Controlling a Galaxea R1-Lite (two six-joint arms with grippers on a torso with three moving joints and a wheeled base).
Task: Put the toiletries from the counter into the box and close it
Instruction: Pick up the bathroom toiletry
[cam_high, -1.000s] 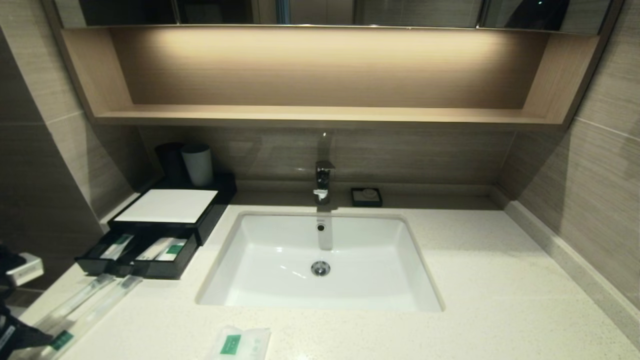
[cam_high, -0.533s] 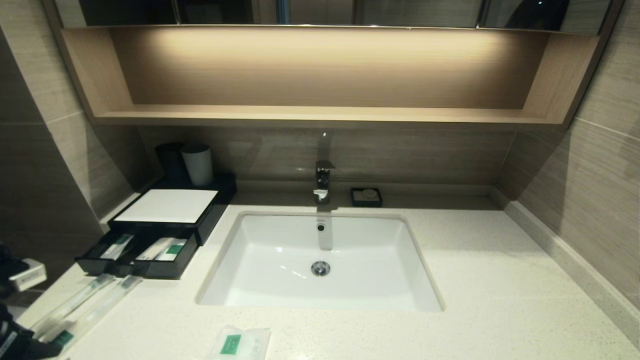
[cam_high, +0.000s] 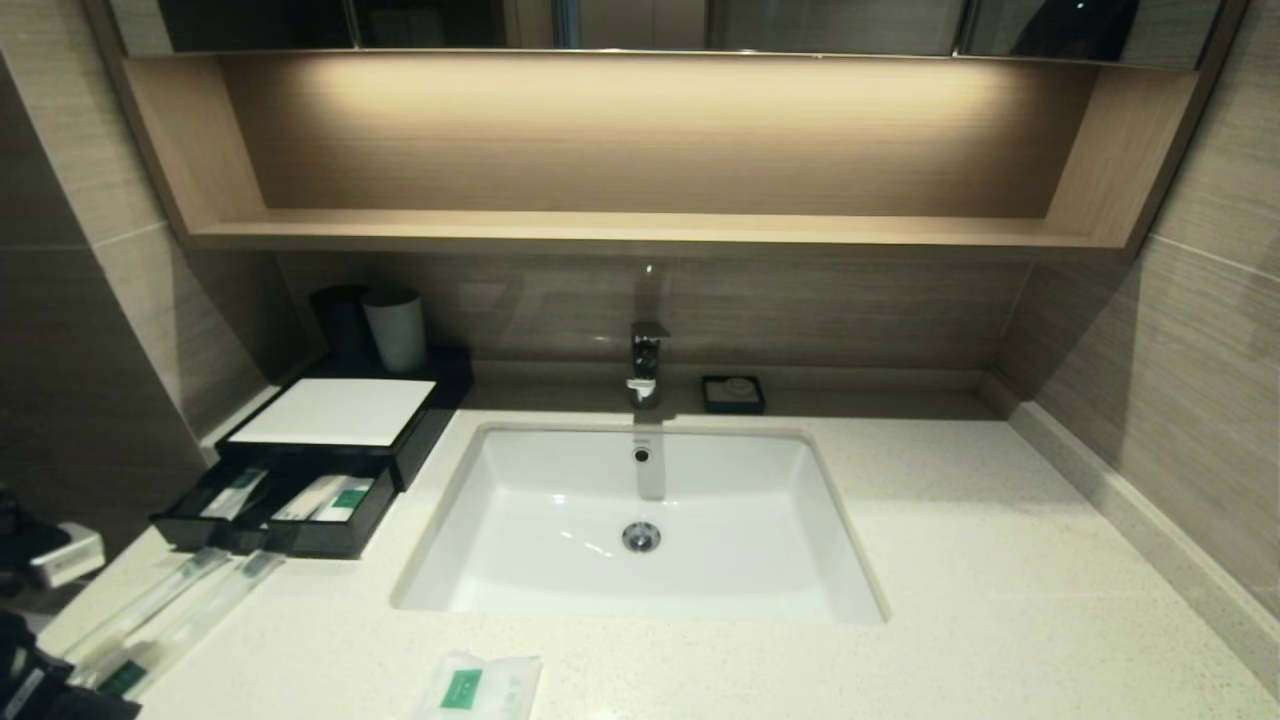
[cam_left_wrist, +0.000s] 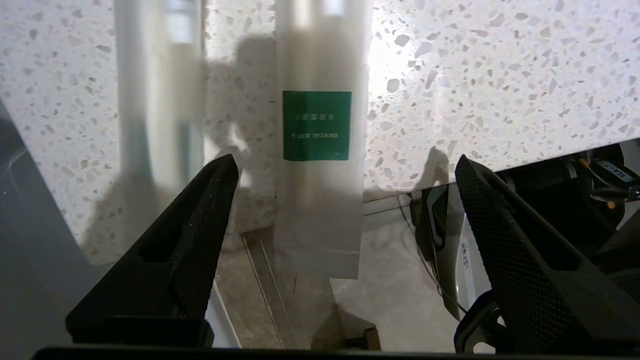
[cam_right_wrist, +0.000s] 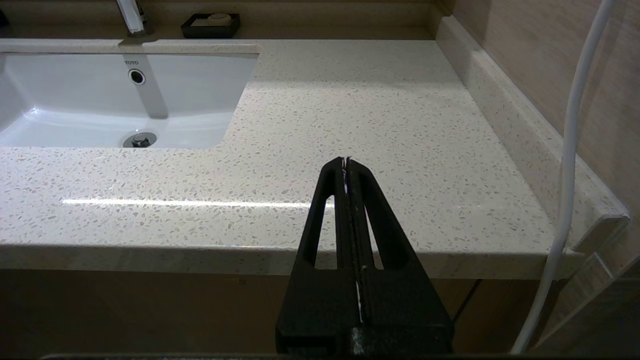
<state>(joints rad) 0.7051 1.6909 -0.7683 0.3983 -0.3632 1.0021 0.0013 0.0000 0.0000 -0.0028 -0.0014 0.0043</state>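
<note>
Two clear-wrapped toothbrushes (cam_high: 165, 615) lie side by side on the counter (cam_high: 1000, 560) at the near left, just in front of the box. The box (cam_high: 335, 410) has a white top, and its front drawer (cam_high: 275, 515) is pulled out with green-labelled packets inside. A white sachet (cam_high: 480, 688) with a green square lies at the counter's near edge. My left gripper (cam_high: 45, 690) sits at the near ends of the toothbrushes. In the left wrist view it (cam_left_wrist: 346, 160) is open, straddling the green-labelled toothbrush (cam_left_wrist: 316, 125) without touching it; the other toothbrush (cam_left_wrist: 160, 100) lies beside. My right gripper (cam_right_wrist: 346, 161) is shut and empty.
A white sink (cam_high: 560, 480) is set into the middle of the counter, with a faucet (cam_high: 648, 360) behind it. A grey cup (cam_high: 395, 330) stands behind the box, and a small black soap dish (cam_high: 733, 394) sits by the back wall. The labelled toothbrush's near end overhangs the counter edge.
My left gripper has opened wide over the last second. The left arm has shifted slightly down at the counter's near left corner. The toothbrushes have not moved.
</note>
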